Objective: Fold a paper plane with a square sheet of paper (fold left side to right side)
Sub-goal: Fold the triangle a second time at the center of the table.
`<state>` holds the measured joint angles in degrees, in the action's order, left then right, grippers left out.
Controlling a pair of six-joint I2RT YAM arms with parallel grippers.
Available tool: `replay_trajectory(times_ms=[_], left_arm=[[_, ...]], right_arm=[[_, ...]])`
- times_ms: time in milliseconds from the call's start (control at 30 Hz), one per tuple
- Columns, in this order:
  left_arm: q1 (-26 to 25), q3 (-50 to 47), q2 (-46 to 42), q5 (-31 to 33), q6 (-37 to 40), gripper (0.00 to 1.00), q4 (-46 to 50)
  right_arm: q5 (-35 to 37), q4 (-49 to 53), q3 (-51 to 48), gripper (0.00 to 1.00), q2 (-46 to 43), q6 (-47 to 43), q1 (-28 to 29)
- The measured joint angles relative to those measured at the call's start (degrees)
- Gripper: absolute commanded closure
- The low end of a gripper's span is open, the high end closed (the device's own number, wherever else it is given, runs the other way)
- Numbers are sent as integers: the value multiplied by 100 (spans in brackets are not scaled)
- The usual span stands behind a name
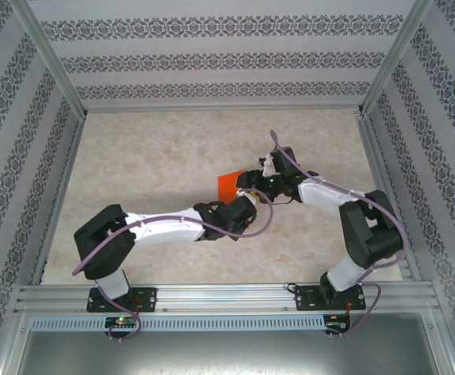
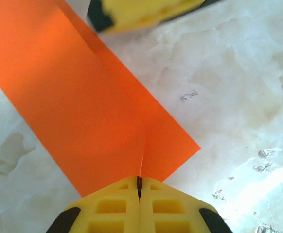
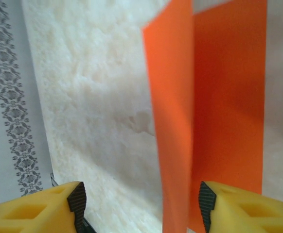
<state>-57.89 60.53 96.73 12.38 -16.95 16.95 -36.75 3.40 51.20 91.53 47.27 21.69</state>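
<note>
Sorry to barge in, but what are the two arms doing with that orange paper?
They are working together on folding the square sheet of paper on the table. The left gripper is shut on one edge of the sheet, pinching it. The right gripper is open, with a raised flap of the sheet standing between its fingers, unclamped. The paper is partly doubled over, not pressed flat.

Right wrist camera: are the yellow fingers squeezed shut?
No, the right fingers stand wide apart, with a flap of the orange paper in the gap between them.
</note>
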Motion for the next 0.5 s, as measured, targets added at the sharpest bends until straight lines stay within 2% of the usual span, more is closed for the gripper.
replay_trajectory(times_ms=[100,300,367,500], left_arm=[[413,-332,-273,-610,-111,100,-330],[1143,-837,-487,-1867,-393,100,-997],[1351,-984,-487,-2258,-487,100,-1209],[1648,-1123,-487,-2747,-584,100,-1399]], right_arm=[[94,-37,-151,32,-474,-61,-76],[299,-39,-601,65,-946,-254,-101],[374,-13,-833,79,-966,-260,-63],[581,114,-1150,98,-907,-321,232]])
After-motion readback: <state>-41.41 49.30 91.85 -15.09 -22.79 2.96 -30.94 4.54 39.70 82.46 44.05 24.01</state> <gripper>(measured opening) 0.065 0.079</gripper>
